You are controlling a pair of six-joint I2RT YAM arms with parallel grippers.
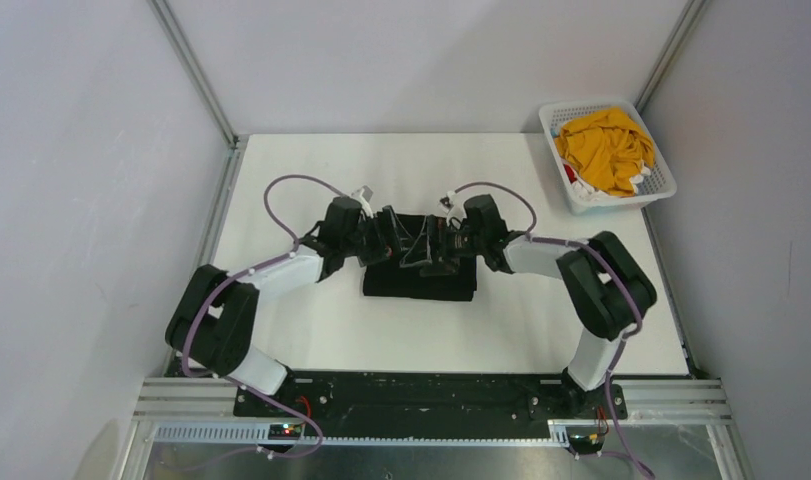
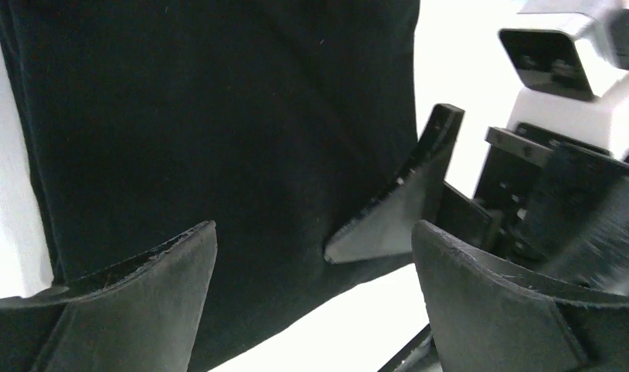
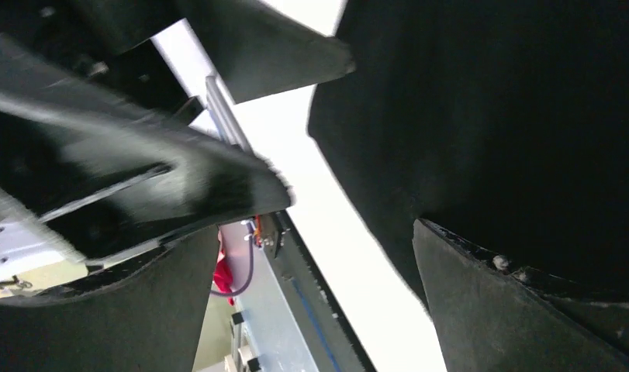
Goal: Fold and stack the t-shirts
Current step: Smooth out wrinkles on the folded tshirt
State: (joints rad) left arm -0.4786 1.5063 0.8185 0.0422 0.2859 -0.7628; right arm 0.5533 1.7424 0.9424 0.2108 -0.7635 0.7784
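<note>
Two grippers are meeting at centre frame, both spreading their jaws wide and gripping nothing. The left gripper (image 2: 312, 229) and right gripper (image 3: 317, 229) are hovering tip to tip over the folded black t-shirt (image 1: 419, 284), which is lying mid-table (image 1: 311, 330); they are possibly brushing the cloth, though that is unclear. A mustard-yellow t-shirt (image 1: 606, 148) is lying heaped in the white basket (image 1: 664, 186) at upper right.

We look down from high behind the surface (image 1: 381, 335), seeing all of it; our two wrist cameras face each other, close over the black t-shirt (image 1: 418, 283) every view shares.
</note>
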